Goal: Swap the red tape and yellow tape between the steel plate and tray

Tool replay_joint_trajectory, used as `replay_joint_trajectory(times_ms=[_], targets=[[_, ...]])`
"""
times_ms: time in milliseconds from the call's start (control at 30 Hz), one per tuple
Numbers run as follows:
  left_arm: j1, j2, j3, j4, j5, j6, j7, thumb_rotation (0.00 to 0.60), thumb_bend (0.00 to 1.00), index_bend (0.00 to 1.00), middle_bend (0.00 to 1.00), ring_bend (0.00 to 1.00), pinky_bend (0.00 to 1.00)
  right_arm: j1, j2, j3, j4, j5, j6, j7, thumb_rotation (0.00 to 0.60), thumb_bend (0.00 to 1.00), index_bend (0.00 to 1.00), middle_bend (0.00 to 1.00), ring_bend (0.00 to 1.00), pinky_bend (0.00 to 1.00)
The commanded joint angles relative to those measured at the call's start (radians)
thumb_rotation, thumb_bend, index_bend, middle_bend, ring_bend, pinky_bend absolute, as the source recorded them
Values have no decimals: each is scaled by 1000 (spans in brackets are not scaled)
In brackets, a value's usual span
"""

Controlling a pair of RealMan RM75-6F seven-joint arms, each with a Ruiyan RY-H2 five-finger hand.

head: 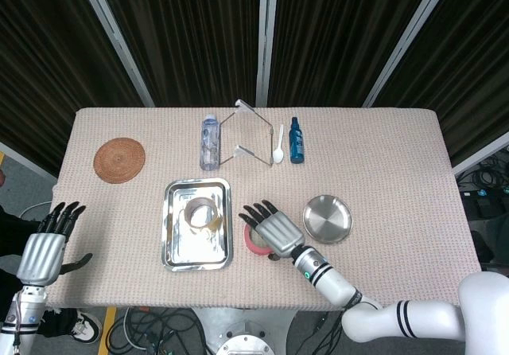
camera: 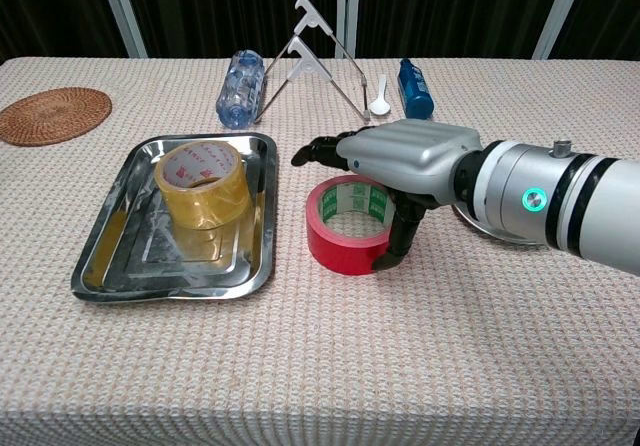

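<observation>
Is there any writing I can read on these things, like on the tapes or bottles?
None can be read.
red tape: green print on the white inner core, too small to read.
yellow tape: red marks on the inner core, too blurred to read.
blue bottle: no legible label.
water bottle: nothing legible.
right hand: a green light on the wrist, no text.

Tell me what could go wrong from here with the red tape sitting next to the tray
The red tape lies on the cloth right beside the tray, under the right hand. Lifting away, a finger could catch the roll and drag it. The yellow tape occupies the tray, and the left hand sits far at the table edge. Taking it out on the right side risks bumping the red roll.
</observation>
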Motion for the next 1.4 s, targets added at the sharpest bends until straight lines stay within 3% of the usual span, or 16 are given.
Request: replay_joint_trajectory(times_ms=[33, 267, 500, 733, 967, 1267, 1400], targets=[[-17, 4, -9, -5, 7, -10, 1, 600, 105, 107, 73, 0, 166, -39, 72, -12, -66, -69, 69, 39, 600, 0, 0, 0, 0, 0], [-159, 17, -52, -64, 73, -125, -4, 600, 104, 107, 74, 0, 166, -228, 307, -47, -182, -240, 338, 195, 600, 0, 0, 0, 0, 0], [-337, -27, -83, -104, 117, -310, -2, 600, 105, 91, 73, 0, 167, -387, 452, -65, -149, -281, 499, 400, 600, 0, 0, 0, 0, 0], [-458, -95, -115, -72, 59, -461, -14, 600, 105, 73, 59, 0, 166, -455, 478, -57, -61, -272, 514, 565, 600, 0, 0, 0, 0, 0], [-544, -92, -100, -80, 4, -614, 3, 600, 107, 73, 51, 0, 153, -481, 473, -38, -1, -278, 505, 635, 600, 0, 0, 0, 0, 0], [-594, -138, -95, -21, -54, -670, 22, 600, 107, 72, 51, 0, 152, -507, 461, -23, 42, -289, 500, 672, 600, 0, 0, 0, 0, 0], [-614, -142, -86, -8, -72, -701, 34, 600, 114, 80, 129, 0, 153, -516, 457, -16, 56, -295, 499, 684, 600, 0, 0, 0, 0, 0]])
